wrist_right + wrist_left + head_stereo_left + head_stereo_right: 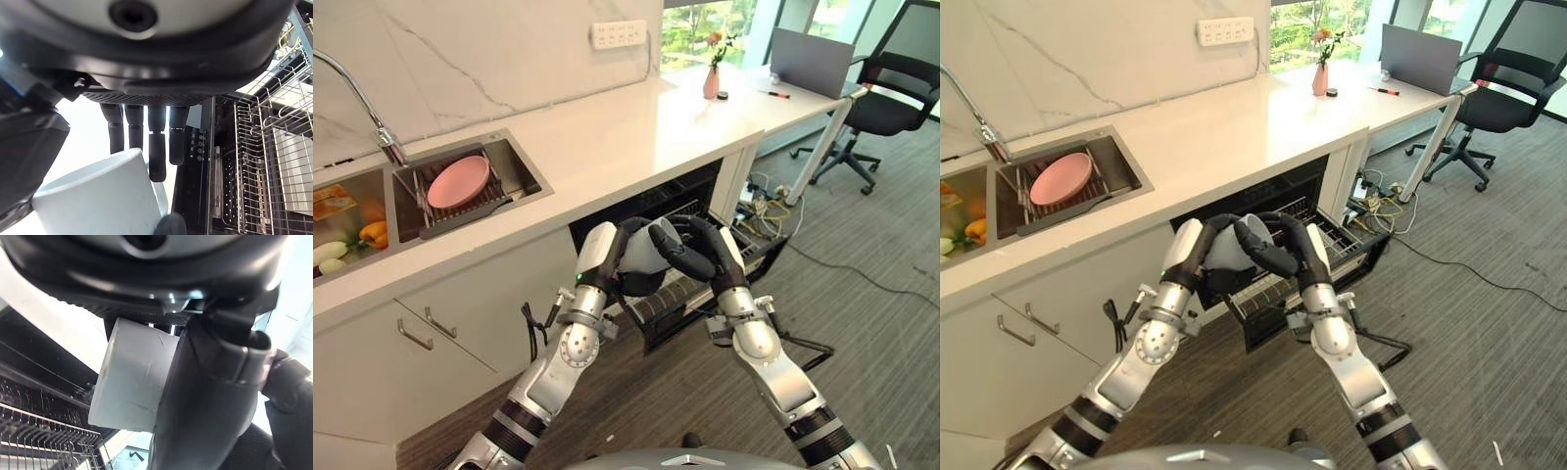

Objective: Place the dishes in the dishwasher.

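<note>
- My two hands meet in front of the open dishwasher (pixel 705 211), just below the edge of the white counter (pixel 607 147), and between them is a pale cup (pixel 646 250).
- My left hand (pixel 607 253) has its fingers and thumb curled round the cup; its wrist view shows the cup (pixel 132 377) pressed against the dark fingers.
- My right hand (pixel 700 250) wraps over the cup from the other side, fingers bent across its top; in its wrist view the fingers (pixel 156 147) reach down past the cup's rim (pixel 93 196), touching it.
- The cup hangs in the air above the pulled-out rack (pixel 680 289) of the dishwasher, not resting on it.
- The rack (pixel 264 161) is a wire basket with rows of tines, drawn out from the dark opening of the dishwasher, under the counter.
- On the counter, well to the left of the dishwasher, is a sink (pixel 524 171) with a pink plate (pixel 458 182) lying on a dark drying rack (pixel 460 211) inside it.
- A tap (pixel 352 88) arches over the sink behind the plate.
- Further left of the sink, another basin holds some vegetables (pixel 357 240).
- At the far end of the counter, beyond the dishwasher, stands a pink vase (pixel 711 80) with flowers, and past it a laptop (pixel 813 59) and an office chair (pixel 891 93).
</note>
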Tool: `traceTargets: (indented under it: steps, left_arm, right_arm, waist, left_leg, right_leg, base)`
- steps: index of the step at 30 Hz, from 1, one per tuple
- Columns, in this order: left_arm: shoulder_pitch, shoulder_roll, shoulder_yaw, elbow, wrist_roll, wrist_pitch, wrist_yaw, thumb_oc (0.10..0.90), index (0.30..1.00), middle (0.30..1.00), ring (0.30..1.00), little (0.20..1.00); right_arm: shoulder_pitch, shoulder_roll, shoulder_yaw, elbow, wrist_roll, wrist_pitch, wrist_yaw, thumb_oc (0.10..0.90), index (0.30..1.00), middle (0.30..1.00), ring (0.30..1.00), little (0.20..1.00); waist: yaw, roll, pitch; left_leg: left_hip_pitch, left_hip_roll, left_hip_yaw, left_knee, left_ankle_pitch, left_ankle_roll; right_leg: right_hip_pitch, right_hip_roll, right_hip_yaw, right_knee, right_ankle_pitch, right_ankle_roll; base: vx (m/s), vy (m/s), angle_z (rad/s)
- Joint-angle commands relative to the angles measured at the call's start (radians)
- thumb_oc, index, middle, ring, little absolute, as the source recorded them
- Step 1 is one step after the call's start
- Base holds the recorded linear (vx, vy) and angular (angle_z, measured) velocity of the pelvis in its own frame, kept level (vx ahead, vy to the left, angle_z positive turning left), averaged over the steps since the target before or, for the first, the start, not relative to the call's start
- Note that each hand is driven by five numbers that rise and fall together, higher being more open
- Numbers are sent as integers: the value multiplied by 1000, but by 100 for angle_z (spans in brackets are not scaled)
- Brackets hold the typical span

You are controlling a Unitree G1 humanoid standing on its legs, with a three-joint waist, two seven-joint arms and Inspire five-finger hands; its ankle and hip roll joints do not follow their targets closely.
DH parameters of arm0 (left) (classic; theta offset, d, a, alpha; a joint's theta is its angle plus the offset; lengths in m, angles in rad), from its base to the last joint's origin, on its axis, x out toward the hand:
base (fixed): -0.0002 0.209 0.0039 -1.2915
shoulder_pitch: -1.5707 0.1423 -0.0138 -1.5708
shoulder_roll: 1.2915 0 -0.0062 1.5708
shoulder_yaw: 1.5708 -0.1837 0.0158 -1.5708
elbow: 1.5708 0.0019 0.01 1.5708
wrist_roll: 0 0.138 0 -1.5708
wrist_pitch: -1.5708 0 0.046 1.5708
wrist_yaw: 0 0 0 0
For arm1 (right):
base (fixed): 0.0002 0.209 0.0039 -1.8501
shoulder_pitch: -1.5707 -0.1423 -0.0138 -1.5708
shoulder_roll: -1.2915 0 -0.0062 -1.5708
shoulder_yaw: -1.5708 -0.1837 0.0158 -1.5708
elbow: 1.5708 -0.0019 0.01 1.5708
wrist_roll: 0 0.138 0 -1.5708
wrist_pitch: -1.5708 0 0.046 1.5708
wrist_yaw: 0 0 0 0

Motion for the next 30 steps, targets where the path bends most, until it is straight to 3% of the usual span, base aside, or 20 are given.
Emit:
traceTargets:
  steps: [1,4,12,20,30]
  left_arm:
    - [-89,114,212,-18,26,-48,147,400,300,300,300,300]
    - [-122,156,198,-37,63,-69,125,400,300,300,300,300]
    - [-153,186,155,-70,93,-89,82,400,300,300,300,300]
    - [-193,207,85,-69,127,-120,33,400,300,300,300,300]
    - [-229,223,50,-43,153,-129,21,400,300,300,300,300]
  right_arm:
    - [-96,-93,-262,-36,9,-68,-37,800,900,900,900,900]
    - [-121,-145,-251,-33,-16,-64,0,800,900,900,900,900]
    - [-181,-184,-221,-44,-13,-67,30,800,900,900,900,900]
    - [-234,-205,-125,-121,197,-108,199,800,900,900,900,900]
    - [-288,-261,-42,-179,179,-104,276,800,900,900,900,900]
  waist:
    - [14,-15,-42]
    - [14,-16,-44]
    - [13,-15,-46]
    - [15,-19,-46]
    - [12,-20,-48]
  left_leg:
    - [15,-33,22,12,-69,-14]
    - [16,-33,21,12,-69,-15]
    - [16,-32,21,12,-69,-15]
    - [13,-31,21,12,-65,-19]
    - [16,-30,26,12,-66,-22]
  right_leg:
    - [49,-37,-6,30,-112,63]
    - [50,-38,-8,30,-111,65]
    - [49,-36,-7,31,-110,65]
    - [45,-35,-7,31,-110,64]
    - [46,-35,-10,30,-109,65]
  base:
    - [0,0,0]
    - [0,0,0]
    - [0,0,0]
    - [0,0,0]
    - [0,0,0]
